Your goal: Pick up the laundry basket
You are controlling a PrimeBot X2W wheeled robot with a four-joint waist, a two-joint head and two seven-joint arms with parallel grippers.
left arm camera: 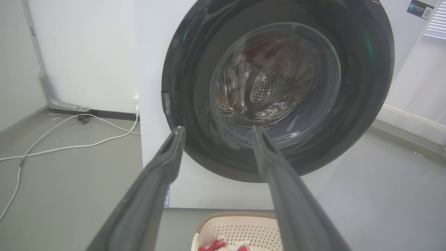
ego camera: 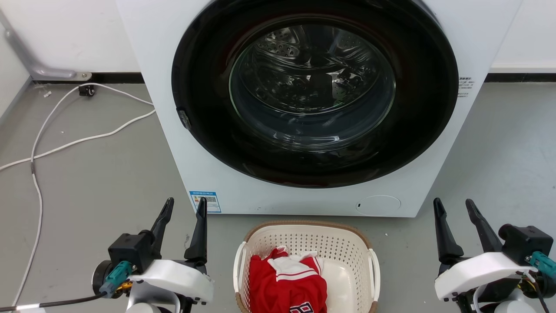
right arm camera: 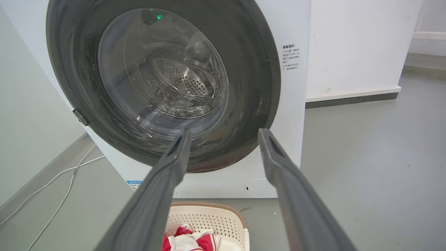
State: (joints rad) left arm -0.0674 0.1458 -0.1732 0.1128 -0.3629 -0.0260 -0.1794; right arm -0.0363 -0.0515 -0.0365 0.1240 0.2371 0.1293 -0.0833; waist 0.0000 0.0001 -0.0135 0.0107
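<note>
The laundry basket [ego camera: 347, 248], cream with perforated walls, a brown rim and white side handles, sits on the floor in front of the washing machine [ego camera: 143, 52], at the bottom centre of the head view. A red and white garment [ego camera: 286, 282] lies inside it. My left gripper [ego camera: 185, 206] hovers open to the basket's left, and my right gripper [ego camera: 455, 206] hovers open to its right; both are apart from it. The basket's far rim also shows in the left wrist view [left arm camera: 237, 226] and the right wrist view [right arm camera: 212, 218], below each gripper's spread fingers [left arm camera: 167, 164] [right arm camera: 278, 164].
The washing machine's round dark door [ego camera: 208, 87] is shut, right behind the basket. White cables [ego camera: 78, 141] trail across the grey floor on the left, near a wall bracket [ego camera: 39, 65]. Open floor lies on both sides of the machine.
</note>
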